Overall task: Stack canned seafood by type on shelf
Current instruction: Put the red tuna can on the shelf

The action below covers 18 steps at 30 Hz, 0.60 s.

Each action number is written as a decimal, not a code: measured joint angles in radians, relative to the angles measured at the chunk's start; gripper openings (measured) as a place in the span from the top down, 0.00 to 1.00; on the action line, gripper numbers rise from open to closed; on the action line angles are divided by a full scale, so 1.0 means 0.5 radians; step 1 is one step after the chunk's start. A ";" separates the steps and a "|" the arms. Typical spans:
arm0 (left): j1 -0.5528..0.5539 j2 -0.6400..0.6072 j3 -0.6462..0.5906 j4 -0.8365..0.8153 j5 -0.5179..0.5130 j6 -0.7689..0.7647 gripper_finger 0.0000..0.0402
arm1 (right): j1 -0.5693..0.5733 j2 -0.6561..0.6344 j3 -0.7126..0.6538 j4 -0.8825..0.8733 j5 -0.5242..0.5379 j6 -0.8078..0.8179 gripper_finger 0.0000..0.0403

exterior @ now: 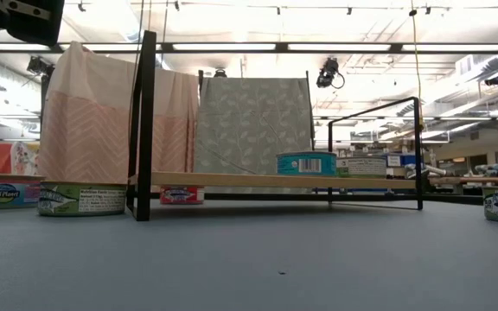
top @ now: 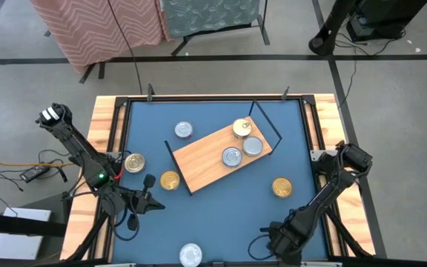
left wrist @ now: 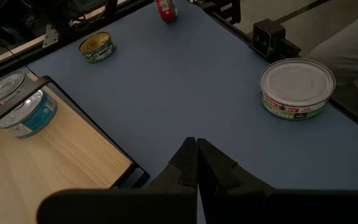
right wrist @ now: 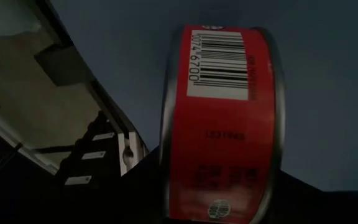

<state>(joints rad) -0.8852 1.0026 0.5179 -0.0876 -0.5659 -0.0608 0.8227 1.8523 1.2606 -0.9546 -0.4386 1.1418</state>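
We see right gripper (top: 296,240) at table's 5 o'clock, clamped on red-label can (right wrist: 222,124). Left gripper (left wrist: 196,163) clenched empty at 8 o'clock. Shelf (top: 199,159) centre, three cans (top: 241,142) toward its 2 o'clock end.

Light-wood shelf (top: 206,158), matt blue table (top: 221,215)

Wooden shelf (top: 206,159) sits angled mid-table, three tins (top: 241,143) clustered at its far end. Loose tins lie around it; a red-labelled tin (right wrist: 225,124) stands on edge.
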 joint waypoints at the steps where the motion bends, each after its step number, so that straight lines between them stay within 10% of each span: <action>1: -0.001 0.000 0.000 -0.001 0.000 0.000 0.99 | -0.019 0.000 0.000 -0.001 0.004 -0.021 0.65; 18: 0.000 -0.001 0.000 0.000 -0.001 0.001 0.99 | -0.408 0.001 0.117 -0.086 0.427 -0.536 0.65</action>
<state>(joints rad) -0.8852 1.0023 0.5179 -0.0876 -0.5663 -0.0605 0.6187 1.8526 1.3193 -0.9976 -0.2253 0.8738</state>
